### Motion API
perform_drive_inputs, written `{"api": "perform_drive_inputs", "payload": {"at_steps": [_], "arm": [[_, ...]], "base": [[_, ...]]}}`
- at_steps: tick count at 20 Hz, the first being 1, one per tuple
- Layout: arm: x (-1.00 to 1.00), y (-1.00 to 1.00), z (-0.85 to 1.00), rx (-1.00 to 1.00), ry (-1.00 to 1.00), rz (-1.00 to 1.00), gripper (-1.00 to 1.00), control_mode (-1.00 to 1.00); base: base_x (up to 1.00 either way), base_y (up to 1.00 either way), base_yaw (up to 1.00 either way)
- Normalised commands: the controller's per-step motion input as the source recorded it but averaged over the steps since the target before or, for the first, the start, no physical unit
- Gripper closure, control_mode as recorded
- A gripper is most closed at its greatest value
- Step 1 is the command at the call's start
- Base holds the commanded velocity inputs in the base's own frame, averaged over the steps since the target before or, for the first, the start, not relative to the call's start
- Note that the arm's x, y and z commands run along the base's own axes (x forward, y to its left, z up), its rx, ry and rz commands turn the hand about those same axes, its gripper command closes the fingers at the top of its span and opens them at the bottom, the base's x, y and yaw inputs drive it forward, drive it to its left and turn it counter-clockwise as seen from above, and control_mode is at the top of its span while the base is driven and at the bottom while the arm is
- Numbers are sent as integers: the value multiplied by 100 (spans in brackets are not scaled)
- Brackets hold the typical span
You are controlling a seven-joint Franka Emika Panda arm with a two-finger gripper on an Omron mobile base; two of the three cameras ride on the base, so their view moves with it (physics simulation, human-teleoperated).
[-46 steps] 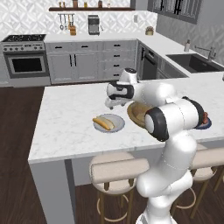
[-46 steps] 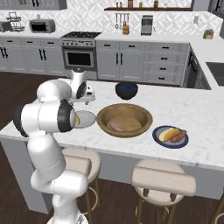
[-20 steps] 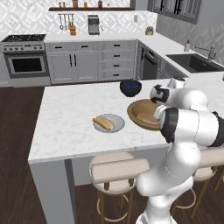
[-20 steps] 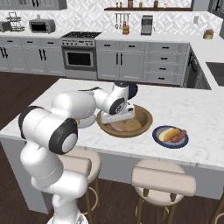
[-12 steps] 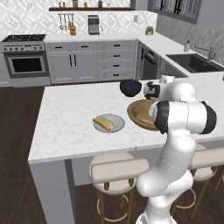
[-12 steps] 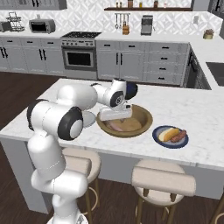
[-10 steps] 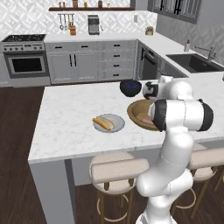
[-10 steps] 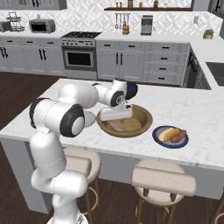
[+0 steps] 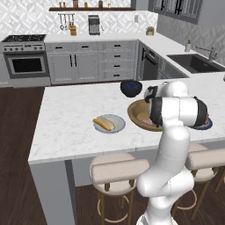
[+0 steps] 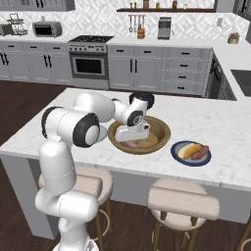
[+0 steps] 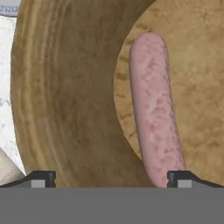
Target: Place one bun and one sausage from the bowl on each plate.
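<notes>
Right base view is showing me the blue plate (image 10: pixel 191 158) filled, while my empty, wide-spread fingers (image 11: pixel 111 179) are hovering over the bowl's (image 11: pixel 61 109) last sausage (image 11: pixel 154 109), bound for the grey plate (image 9: pixel 116 128).

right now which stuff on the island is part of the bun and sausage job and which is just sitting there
Part of the job:
- wooden bowl
- sausage lying in the bowl
- grey plate, with a bun on it
- blue plate, with a bun and a sausage
- gripper, open over the bowl

Just sitting there:
- dark bowl
- bar stools
</notes>
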Motion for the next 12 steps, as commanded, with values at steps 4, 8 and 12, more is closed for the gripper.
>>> {"api": "perform_drive_inputs", "payload": {"at_steps": [4, 8, 12], "arm": [[2, 0, -31, 6, -1, 9, -100, -100], [8, 3, -9, 9, -4, 8, -100, -100], [22, 7, 0, 12, -5, 7, -100, -100]], "base": [[0, 0, 0], [0, 0, 0], [0, 0, 0]]}}
